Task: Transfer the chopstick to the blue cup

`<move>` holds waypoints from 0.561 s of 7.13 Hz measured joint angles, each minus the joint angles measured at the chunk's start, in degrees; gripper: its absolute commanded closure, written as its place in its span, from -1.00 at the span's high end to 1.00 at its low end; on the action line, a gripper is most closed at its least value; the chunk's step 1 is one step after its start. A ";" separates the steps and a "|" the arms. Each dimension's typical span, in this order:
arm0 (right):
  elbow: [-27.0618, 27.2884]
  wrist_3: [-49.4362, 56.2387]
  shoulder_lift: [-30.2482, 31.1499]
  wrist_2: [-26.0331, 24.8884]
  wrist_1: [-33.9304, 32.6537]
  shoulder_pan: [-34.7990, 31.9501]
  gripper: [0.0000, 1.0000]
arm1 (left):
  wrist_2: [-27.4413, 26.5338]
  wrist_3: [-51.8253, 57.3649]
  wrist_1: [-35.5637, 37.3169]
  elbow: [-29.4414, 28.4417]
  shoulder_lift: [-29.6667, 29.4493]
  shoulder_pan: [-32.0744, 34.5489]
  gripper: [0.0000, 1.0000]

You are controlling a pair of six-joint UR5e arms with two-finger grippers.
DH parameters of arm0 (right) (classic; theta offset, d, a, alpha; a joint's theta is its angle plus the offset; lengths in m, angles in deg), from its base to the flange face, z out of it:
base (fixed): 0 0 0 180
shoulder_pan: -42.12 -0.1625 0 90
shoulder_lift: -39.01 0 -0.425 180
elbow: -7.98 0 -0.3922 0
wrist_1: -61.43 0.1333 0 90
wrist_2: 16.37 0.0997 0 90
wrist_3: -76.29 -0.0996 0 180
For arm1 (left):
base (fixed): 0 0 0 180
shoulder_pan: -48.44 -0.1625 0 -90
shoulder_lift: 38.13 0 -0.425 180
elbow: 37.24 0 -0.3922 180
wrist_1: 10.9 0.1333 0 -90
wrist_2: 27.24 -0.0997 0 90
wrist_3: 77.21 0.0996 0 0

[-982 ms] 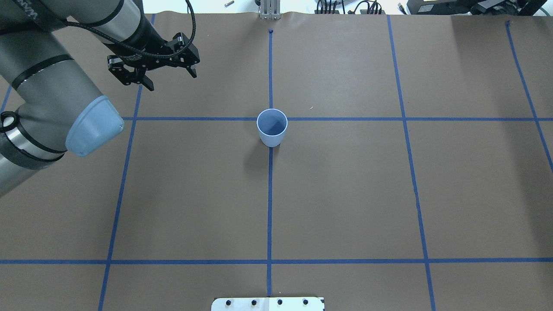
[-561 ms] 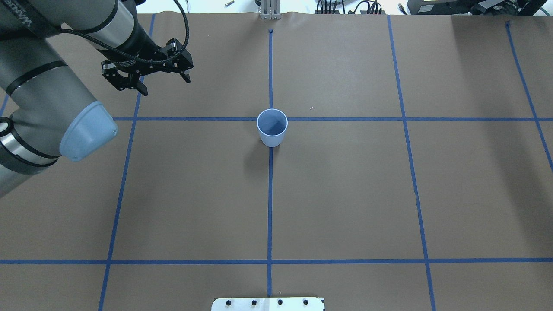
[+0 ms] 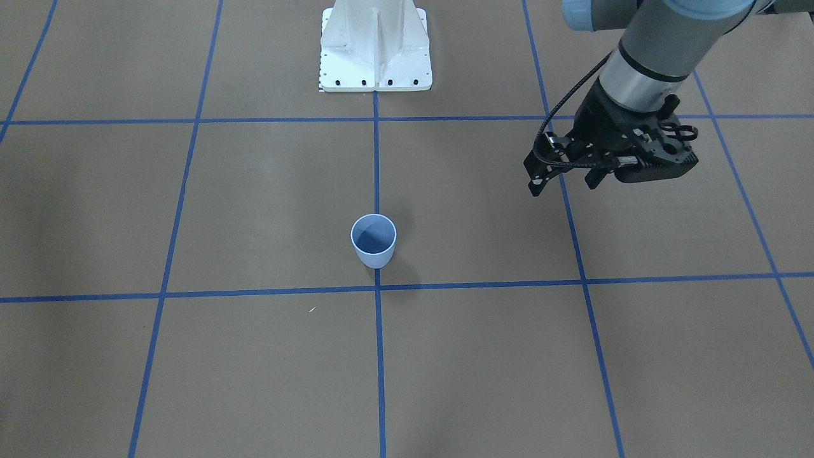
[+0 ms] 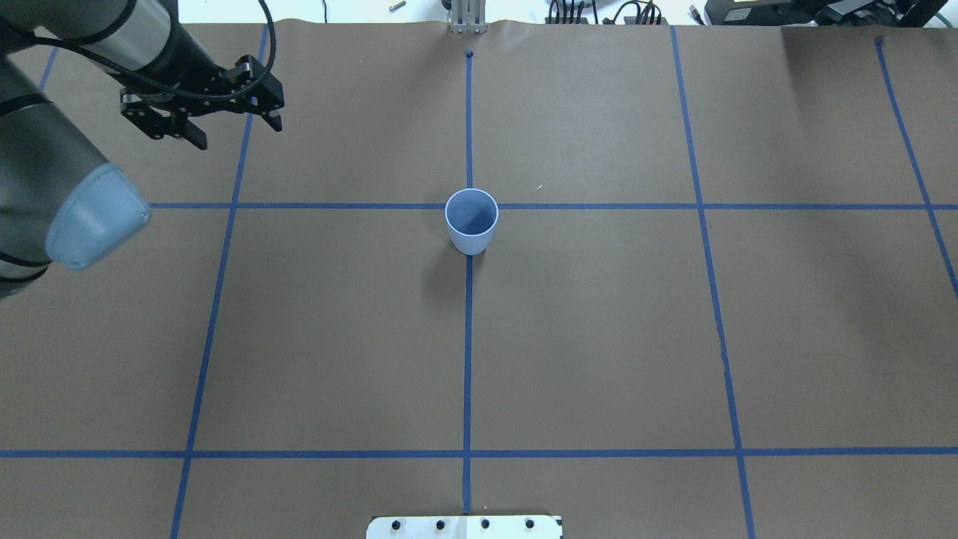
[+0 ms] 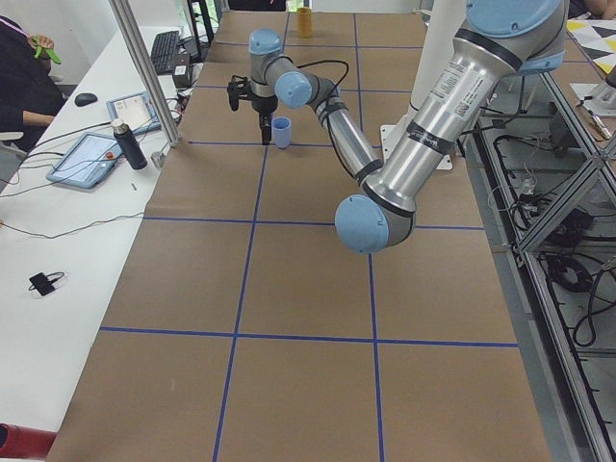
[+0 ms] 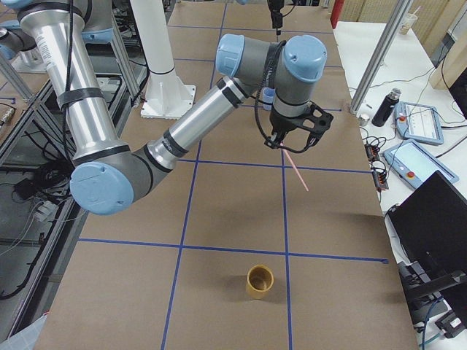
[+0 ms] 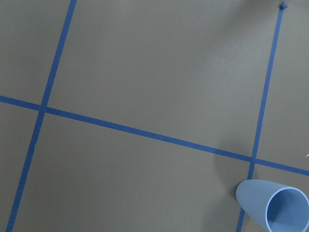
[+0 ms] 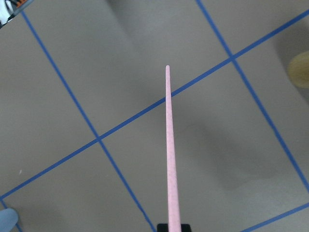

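My left end effector [image 4: 239, 135] has drawn back from the blue cup [image 4: 471, 224] toward the far left of the counter [image 4: 599, 337] over the last second, its fingers spread and carrying nothing; the cup has not shifted, stands upright on the centre tape line and is empty; I judge that this retreat leaves the space over the cup free for my other arm. The overhead and front-facing views show no chopstick at all; only the right-side view and the right wrist camera do; there my right end effector [image 6: 288, 146] pinches the pink chopstick [image 8: 169, 145] by one end, the free end slanting down above the counter, well apart from the blue cup and nearer a tan cup [image 6: 260, 281]; the transfer is not yet done.
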 measured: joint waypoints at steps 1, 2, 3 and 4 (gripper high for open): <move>-0.88 -4.33 -4.72 2.12 0.11 4.09 -1.00 | 0.00 8.21 0.08 -0.36 2.75 3.35 0.98; -1.95 -10.23 -9.06 4.22 1.54 8.18 -1.00 | -0.04 15.03 0.25 -1.60 4.81 6.54 0.98; -3.85 -18.96 -12.70 6.03 6.95 12.49 -1.00 | -0.01 18.63 0.13 -3.90 5.81 9.41 0.98; -5.39 -28.71 -14.58 7.04 14.92 16.53 -1.00 | 0.03 20.08 -0.17 -6.07 6.13 11.04 0.98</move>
